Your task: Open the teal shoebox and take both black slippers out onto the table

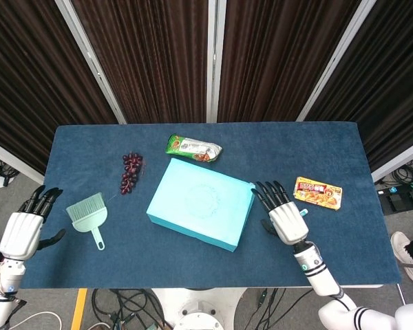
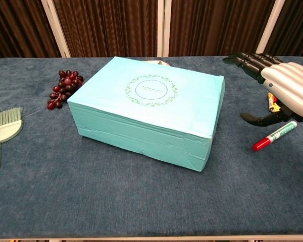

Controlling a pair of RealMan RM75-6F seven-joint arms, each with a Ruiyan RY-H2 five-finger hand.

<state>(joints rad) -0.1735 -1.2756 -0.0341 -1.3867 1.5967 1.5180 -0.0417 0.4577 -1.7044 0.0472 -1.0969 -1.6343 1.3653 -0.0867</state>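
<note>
Okay, teal cardboard shoebox [image 2: 150, 115] lid's on, both hands' fingers spread empty; I'd hook right hand [image 1: 286, 218] under the lid edge.

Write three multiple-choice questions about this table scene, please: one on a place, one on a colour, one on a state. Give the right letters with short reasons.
1. Where do the grapes lie?
A. on top of the shoebox
B. on the table, on the left side of the shoebox
C. beside the yellow food packet

2. What colour is the cap of the marker?
A. red
B. green
C. black

3. What is the state of the shoebox?
A. lid off, slippers showing
B. lying on its side
C. closed, lid on

Answers:
1. B: in both views the grapes rest on the blue cloth, apart from the box's left side.
2. A: the chest view shows a red cap near the right robot hand.
3. C: the lid with its round print covers the box; no slippers show.
</note>
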